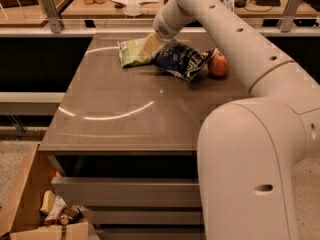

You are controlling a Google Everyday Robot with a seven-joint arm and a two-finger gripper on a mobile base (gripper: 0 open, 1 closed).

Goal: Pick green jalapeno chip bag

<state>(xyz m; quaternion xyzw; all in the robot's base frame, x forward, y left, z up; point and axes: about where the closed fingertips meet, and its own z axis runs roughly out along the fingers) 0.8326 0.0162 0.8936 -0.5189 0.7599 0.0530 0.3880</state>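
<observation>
The green jalapeno chip bag [130, 52] lies flat at the far left of the brown table top [125, 104]. My gripper [149, 47] has come down from the arm at the top and its tan fingers rest over the bag's right end, between it and the dark blue and white snack bag [182, 59]. The right edge of the green bag is hidden behind the fingers.
A red apple [219, 65] sits right of the blue bag. My white arm fills the right side of the view. A rail and a cluttered desk lie behind the table. An open cardboard box [35, 211] with items stands on the floor at lower left.
</observation>
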